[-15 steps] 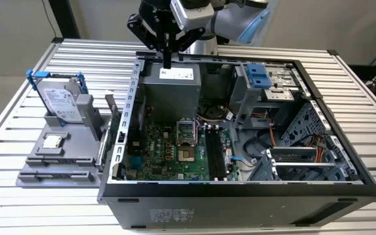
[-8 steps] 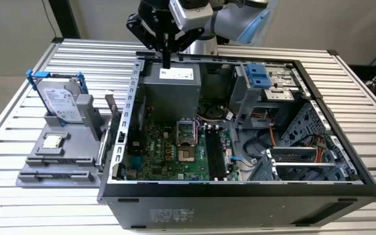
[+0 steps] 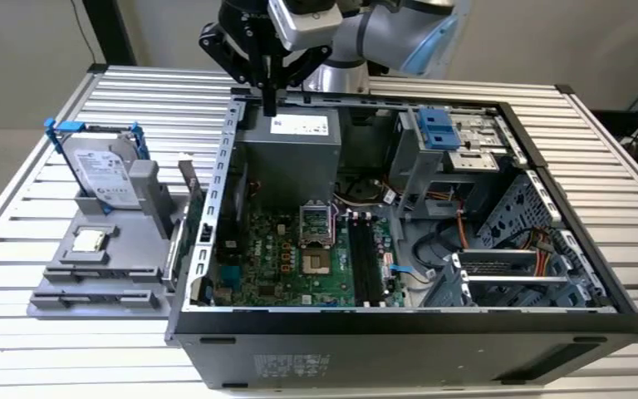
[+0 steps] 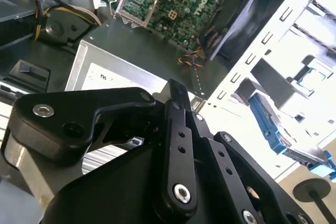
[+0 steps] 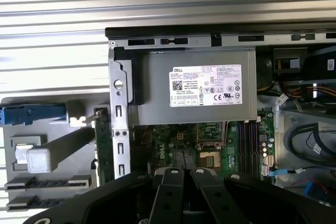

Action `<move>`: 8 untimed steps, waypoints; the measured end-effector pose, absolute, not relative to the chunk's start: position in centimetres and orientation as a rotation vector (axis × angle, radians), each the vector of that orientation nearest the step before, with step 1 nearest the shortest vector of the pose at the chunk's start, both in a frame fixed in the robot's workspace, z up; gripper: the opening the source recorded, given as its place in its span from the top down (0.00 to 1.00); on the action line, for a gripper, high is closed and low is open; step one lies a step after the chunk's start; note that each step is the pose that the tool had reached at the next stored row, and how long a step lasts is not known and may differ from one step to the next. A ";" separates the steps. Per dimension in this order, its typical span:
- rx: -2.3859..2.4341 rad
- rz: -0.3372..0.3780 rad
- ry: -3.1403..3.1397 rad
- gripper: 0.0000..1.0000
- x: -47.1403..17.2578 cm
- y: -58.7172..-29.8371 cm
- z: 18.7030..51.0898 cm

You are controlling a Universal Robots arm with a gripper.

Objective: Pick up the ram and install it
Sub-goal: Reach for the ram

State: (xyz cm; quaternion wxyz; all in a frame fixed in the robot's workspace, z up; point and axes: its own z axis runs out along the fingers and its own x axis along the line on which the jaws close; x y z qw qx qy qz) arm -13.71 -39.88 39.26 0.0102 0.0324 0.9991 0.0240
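The ram point(image 3: 193, 204) belongs in the two long low slots at the front of the grey holder point(image 3: 97, 274), just outside the open computer case's wall on the exterior view's left. The first wrist view shows a green expansion card beside that wall. My gripper point(image 3: 269, 101) hangs fingers-down above the back edge of the case, over the grey power supply point(image 3: 292, 150), well behind and above the ram. Its fingers look pressed together with nothing between them, as seen in both wrist views point(image 4: 178, 94) point(image 5: 182, 169). The black memory slots point(image 3: 365, 258) lie on the green motherboard.
The open computer case point(image 3: 408, 320) lies on a slatted metal table point(image 3: 31, 349). A silver hard drive in a blue frame point(image 3: 106, 170) stands on the grey holder. A drive cage and cables point(image 3: 507, 270) fill the case on the exterior view's right. The processor socket point(image 3: 313, 241) lies beside the slots.
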 end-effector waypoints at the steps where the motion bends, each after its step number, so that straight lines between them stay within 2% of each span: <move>1: 0.097 0.075 3.119 1.00 -13.9 -39.9 39.3; 8: 0.079 0.075 3.120 1.00 -15.4 -39.9 39.3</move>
